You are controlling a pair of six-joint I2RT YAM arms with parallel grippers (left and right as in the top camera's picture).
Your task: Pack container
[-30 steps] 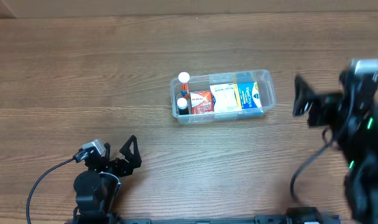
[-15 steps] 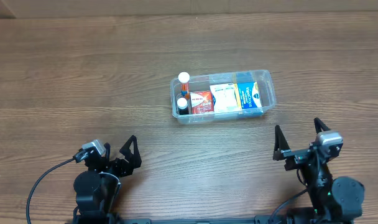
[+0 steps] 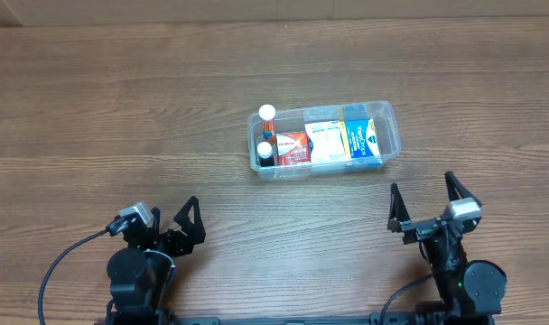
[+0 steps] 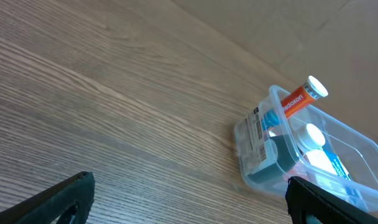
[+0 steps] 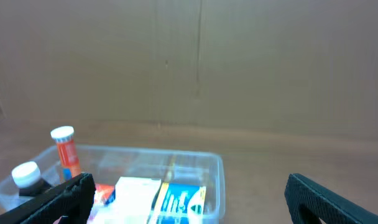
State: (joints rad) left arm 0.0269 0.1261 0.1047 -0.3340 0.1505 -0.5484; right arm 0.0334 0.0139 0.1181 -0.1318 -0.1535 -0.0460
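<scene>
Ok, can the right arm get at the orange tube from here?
Probably yes: the right gripper is open, only bare table lies between it and the container, and the orange tube stands uncovered.

The container (image 3: pixel 390 126) is a clear, shallow plastic tub, rectangular with rounded corners and a raised rim. It sits flat and upright on the table (image 3: pixel 121 108), lidless, at about 2 o'clock from the middle of the overhead view. Its long axis runs from 9 to 3 o'clock, with the 3 o'clock end turned slightly toward 12.

It is nearly full. An orange tube (image 3: pixel 267 115) with a white cap and a dark white-capped bottle (image 3: pixel 265 151) stand at its 9 o'clock end. Toward 3 o'clock sit a red-and-white box (image 3: pixel 292 147), a white box (image 3: pixel 324 143) and a blue box (image 3: pixel 360 140), side by side.
</scene>
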